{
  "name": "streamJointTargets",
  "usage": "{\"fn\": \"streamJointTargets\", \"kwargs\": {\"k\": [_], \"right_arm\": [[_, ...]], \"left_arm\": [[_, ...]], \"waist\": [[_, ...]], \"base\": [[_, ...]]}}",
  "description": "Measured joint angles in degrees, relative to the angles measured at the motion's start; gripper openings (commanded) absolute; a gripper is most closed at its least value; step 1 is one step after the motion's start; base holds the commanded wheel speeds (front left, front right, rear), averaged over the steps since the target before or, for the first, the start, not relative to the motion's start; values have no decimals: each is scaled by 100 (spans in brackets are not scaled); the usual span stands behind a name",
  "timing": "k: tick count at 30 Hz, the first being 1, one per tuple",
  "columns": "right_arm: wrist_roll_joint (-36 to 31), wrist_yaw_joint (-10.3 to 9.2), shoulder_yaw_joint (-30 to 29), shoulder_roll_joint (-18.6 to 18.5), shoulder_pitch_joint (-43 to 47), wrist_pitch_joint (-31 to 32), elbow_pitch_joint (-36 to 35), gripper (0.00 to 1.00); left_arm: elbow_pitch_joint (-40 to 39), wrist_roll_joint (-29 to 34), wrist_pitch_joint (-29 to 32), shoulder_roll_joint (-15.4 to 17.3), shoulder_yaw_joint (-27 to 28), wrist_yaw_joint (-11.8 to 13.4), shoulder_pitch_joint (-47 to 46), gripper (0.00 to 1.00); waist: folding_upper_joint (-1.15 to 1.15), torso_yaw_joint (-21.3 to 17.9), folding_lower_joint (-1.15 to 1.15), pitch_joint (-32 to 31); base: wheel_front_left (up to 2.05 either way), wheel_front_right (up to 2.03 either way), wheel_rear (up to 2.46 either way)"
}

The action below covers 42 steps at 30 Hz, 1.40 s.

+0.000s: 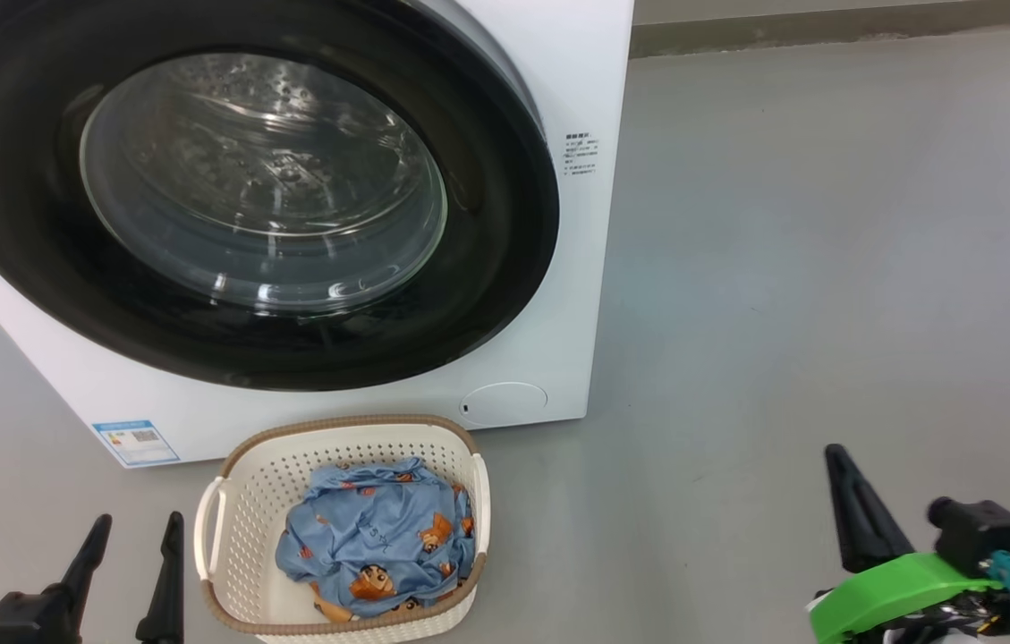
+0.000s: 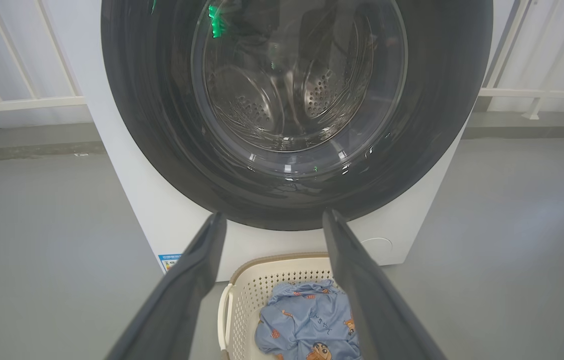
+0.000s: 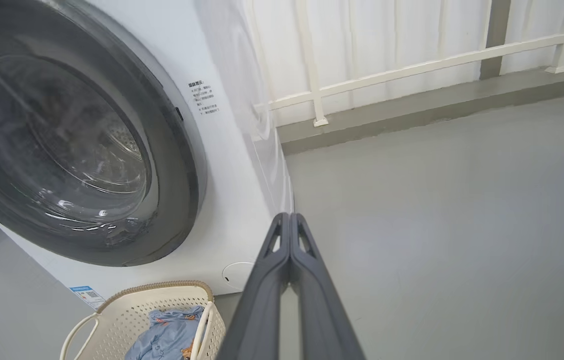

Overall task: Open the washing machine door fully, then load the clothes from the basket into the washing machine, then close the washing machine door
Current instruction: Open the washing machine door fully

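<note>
The white washing machine stands ahead. Its round door, black-rimmed with a glass bowl, lies against the front. On the floor just before it sits the cream basket. The blue printed clothes are bundled inside it. My left gripper hangs open and empty to the left of the basket. In the left wrist view its fingers frame the door's lower rim, with the basket below. My right gripper is shut on nothing, well right of the basket. Its tips point at the machine's right lower corner.
Grey floor spreads open to the right of the machine. A low kerb and a white railing with pale curtains run behind. A blue label and a round cap mark the machine's lower front.
</note>
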Motion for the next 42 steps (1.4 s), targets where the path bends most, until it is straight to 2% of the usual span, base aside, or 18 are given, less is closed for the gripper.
{"fn": "streamJointTargets", "kwargs": {"k": [6,11,21,28,36,42], "right_arm": [[564,0,-203,3,0,0,-3,0],[1345,0,-436,12,0,-1,-25,0],[4329,0,-1071,40,-235,-31,-211,0],[5743,0,-1572,43,-465,-44,-193,0],[6655,0,-2008,45,-871,-51,-293,0],[7171,0,-2025,-122,-1181,-41,-411,0]], "left_arm": [[0,-101,-1,-10,-3,0,68,100],[10,-153,0,-4,-10,0,110,100],[-12,-244,0,75,27,0,99,100],[-34,-313,-1,214,29,0,-31,100],[-58,-475,-1,415,-2,0,-259,100],[-102,-600,-1,564,-8,0,-555,100]], "waist": [[0,4,0,30],[0,7,0,67],[0,-17,0,286],[0,20,0,571],[0,73,0,972],[0,133,0,1382]], "base": [[0,0,0],[0,0,0],[0,0,0],[0,0,0],[0,0,0],[0,0,0]]}}
